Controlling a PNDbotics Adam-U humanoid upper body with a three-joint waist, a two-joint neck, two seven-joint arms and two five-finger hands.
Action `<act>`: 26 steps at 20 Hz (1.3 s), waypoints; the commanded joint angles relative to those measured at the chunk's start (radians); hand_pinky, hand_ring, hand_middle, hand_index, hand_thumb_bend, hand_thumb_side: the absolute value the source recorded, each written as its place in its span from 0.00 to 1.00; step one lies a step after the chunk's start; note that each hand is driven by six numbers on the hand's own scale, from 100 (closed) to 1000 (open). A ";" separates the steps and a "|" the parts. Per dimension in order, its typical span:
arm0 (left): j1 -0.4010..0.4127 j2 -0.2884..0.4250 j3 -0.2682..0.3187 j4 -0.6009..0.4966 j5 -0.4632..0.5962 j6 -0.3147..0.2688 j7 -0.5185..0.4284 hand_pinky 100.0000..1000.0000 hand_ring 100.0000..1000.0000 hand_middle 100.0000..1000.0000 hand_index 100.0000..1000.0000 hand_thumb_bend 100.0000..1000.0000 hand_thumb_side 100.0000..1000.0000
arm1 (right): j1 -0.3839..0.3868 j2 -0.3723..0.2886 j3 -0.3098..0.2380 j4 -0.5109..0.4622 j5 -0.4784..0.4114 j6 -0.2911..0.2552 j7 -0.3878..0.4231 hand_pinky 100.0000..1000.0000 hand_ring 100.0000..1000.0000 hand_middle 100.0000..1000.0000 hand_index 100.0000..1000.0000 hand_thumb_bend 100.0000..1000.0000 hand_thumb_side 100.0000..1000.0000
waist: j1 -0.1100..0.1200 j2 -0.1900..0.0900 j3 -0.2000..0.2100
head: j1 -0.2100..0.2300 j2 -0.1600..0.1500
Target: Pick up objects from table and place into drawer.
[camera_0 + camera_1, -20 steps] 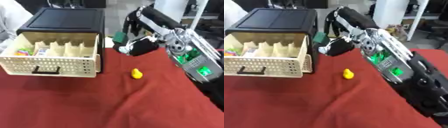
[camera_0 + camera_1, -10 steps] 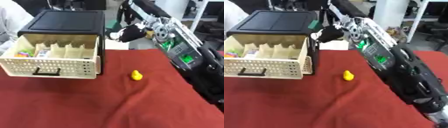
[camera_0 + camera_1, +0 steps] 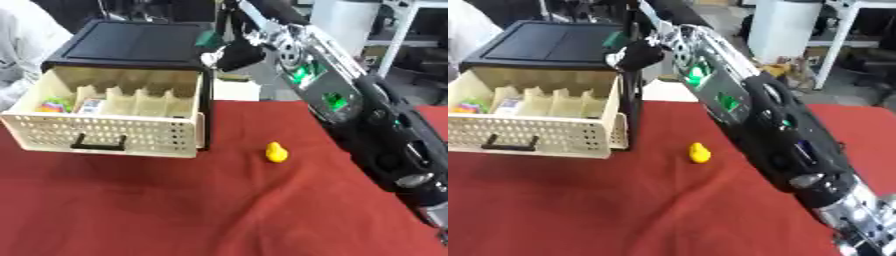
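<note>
Right hand [image 3: 234,54] above red tablecloth [image 3: 219,205]

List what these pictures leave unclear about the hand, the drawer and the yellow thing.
- Right hand: blurred in both views; a green bit shows by it, what it is unclear.
- Drawer: contents at the left end too small to name.
- Yellow thing: shape clear enough to identify as a rubber duck.
- Left hand: in no view.

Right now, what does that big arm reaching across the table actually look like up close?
The right arm is bulky and mostly black, with silver metal sections near the wrist and small glowing green lights along its casing. A round silvery joint shows lower down. It ends in a dark right hand beside the black cabinet. Its surface is too blurred to tell markings or cables. The left arm is not in view.
</note>
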State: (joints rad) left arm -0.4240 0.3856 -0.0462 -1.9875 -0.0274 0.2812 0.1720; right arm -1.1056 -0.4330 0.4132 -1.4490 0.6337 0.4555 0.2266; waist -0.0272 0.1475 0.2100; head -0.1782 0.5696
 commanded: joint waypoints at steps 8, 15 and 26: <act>-0.020 0.010 0.001 -0.013 0.004 0.000 -0.008 0.00 0.00 0.00 0.64 0.02 1.00 | -0.068 0.066 -0.020 0.051 0.024 -0.013 -0.020 0.57 0.55 0.19 0.44 0.38 0.23 | 0.002 -0.021 0.012 | -0.010 -0.006; -0.022 0.006 0.002 -0.013 0.006 0.000 -0.007 0.00 0.00 0.00 0.64 0.02 1.00 | -0.070 0.120 -0.031 0.104 0.045 -0.017 -0.042 0.57 0.55 0.19 0.44 0.38 0.22 | 0.003 -0.022 0.023 | -0.023 -0.008; -0.027 -0.001 -0.001 -0.013 0.008 0.001 -0.011 0.00 0.00 0.00 0.64 0.02 1.00 | -0.073 0.182 -0.037 0.161 0.087 -0.037 -0.066 0.56 0.55 0.19 0.43 0.38 0.22 | 0.004 -0.020 0.038 | -0.040 -0.013</act>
State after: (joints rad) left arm -0.4338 0.3759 -0.0469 -1.9875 -0.0205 0.2836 0.1653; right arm -1.1526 -0.2486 0.3908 -1.2880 0.7094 0.4202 0.1678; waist -0.0289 0.1421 0.2476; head -0.2138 0.5690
